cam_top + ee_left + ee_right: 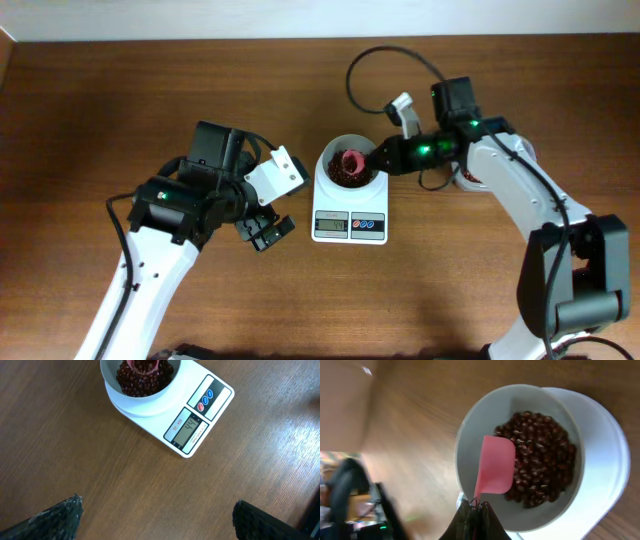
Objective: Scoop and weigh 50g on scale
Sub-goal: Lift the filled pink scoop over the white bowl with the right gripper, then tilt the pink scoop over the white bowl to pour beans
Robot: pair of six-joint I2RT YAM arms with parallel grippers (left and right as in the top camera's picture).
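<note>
The white scale (350, 222) sits mid-table with its round bowl (326, 163) on top, and its grey display (189, 428) seems to read 44. Dark red-brown beans (540, 455) lie heaped in the bowl. My right gripper (476, 507) is shut on the handle of a pink scoop (495, 467), whose blade rests tilted inside the bowl over the beans (340, 175). In the overhead view the right gripper (380, 157) is at the bowl's right rim. My left gripper (268, 230) hovers open over bare wood left of the scale, its fingertips (65, 515) wide apart with nothing between them.
A black cable (362, 62) loops behind the scale. Something red and white (466, 180) shows partly under the right arm. The table's far edge (200, 40) runs along the top, and brown wood lies all round the scale.
</note>
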